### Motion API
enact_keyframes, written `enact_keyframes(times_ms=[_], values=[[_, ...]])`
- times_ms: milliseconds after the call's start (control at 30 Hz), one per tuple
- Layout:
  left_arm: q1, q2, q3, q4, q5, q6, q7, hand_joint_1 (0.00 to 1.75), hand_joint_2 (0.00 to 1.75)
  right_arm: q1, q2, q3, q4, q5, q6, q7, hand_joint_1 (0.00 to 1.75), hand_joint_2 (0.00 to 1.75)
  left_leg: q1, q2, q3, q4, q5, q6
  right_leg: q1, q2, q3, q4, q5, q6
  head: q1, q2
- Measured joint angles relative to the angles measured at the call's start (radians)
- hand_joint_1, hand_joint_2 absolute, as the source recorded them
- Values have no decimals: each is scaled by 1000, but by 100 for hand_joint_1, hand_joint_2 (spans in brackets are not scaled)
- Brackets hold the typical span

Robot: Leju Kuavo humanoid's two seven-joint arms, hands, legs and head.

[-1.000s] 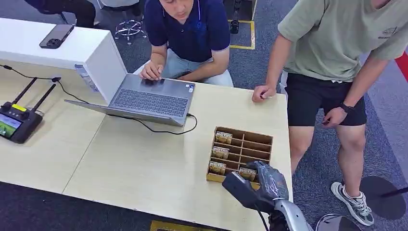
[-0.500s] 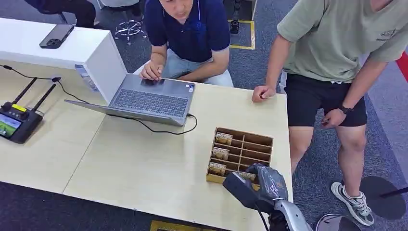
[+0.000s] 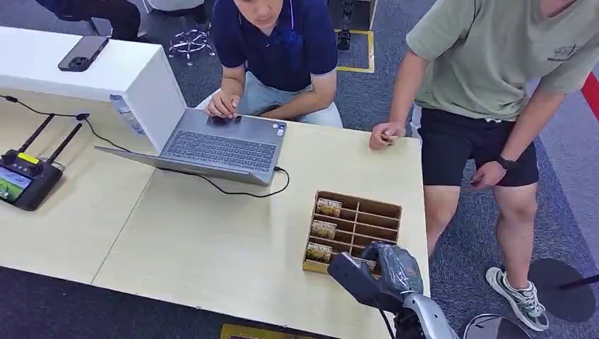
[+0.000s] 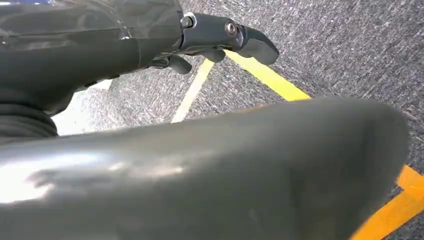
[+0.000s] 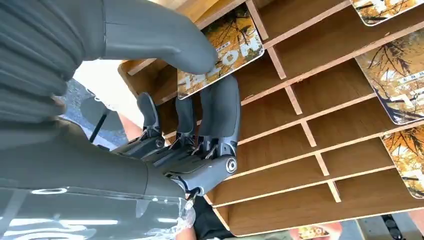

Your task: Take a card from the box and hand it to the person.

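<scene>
The wooden box [image 3: 359, 198] with compartments sits near the table's right front edge. Its left column holds three autumn-print cards [image 3: 323, 229]. My right hand [image 3: 385, 272] hovers over the near right compartment. In the right wrist view that hand [image 5: 190, 145] pinches a tilted card [image 5: 225, 50], with the thumb [image 5: 150, 35] on its printed face and the dark fingers [image 5: 222, 115] curled under it inside the box [image 5: 310, 117]. More cards [image 5: 395, 85] lie in the other compartments. My left hand [image 4: 210, 35] hangs over the carpet, holding nothing.
A person in a green shirt [image 3: 494, 56] stands at the table's right corner with one hand [image 3: 385, 134] by the far edge. A seated person [image 3: 282, 42] works at a laptop [image 3: 226, 145]. A cable [image 3: 247, 191] trails toward the box. A remote controller [image 3: 25, 180] lies at the left.
My right hand has sunk a little onto the box's near right compartment and now covers most of the card there. The standing person's fingers have shifted slightly on the table.
</scene>
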Motion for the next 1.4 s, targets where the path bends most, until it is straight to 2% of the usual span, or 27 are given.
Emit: enact_keyframes(times_ms=[67,100,200,633,733,833,967,1233,1400], values=[[0,0,0,0,0,0,0,0,0,0,0,0,0,0,-1,0,145,175,0,0,0,0,0,0,0,0,0,0,0,0,0,0],[0,0,0,0,1,0,0,0,0,0,0,0,0,0,-2,0,166,175,0,0,0,0,0,0,0,0,0,0,0,0,0,0],[0,0,0,0,2,0,-4,0,0,0,0,0,0,-2,-5,0,175,175,0,0,0,0,0,0,0,0,0,0,0,0,0,0],[0,0,0,0,3,21,-21,0,0,2,0,7,0,5,-24,-11,175,175,0,0,0,0,0,0,0,0,0,0,0,0,0,0],[0,0,0,0,3,18,-24,0,0,5,0,10,0,30,-75,-45,175,175,0,0,0,0,0,0,0,0,0,0,0,0,0,0],[0,0,0,0,3,18,-24,0,0,15,0,6,-11,79,-194,-104,175,175,0,0,0,0,0,0,0,0,0,0,0,0,0,0],[0,-1,0,0,2,18,-24,0,0,24,0,-14,-50,126,-298,-152,175,175,0,0,0,0,0,0,0,0,0,0,0,0,0,0],[0,-3,0,0,-6,5,-20,0,0,25,0,-76,-110,219,-339,-188,175,175,0,0,0,0,0,0,0,0,0,0,0,0,0,0],[0,-4,0,0,-23,-6,-18,0,0,-2,4,-135,-111,337,-323,-216,175,175,0,0,0,0,0,0,0,0,0,0,0,0,0,0]])
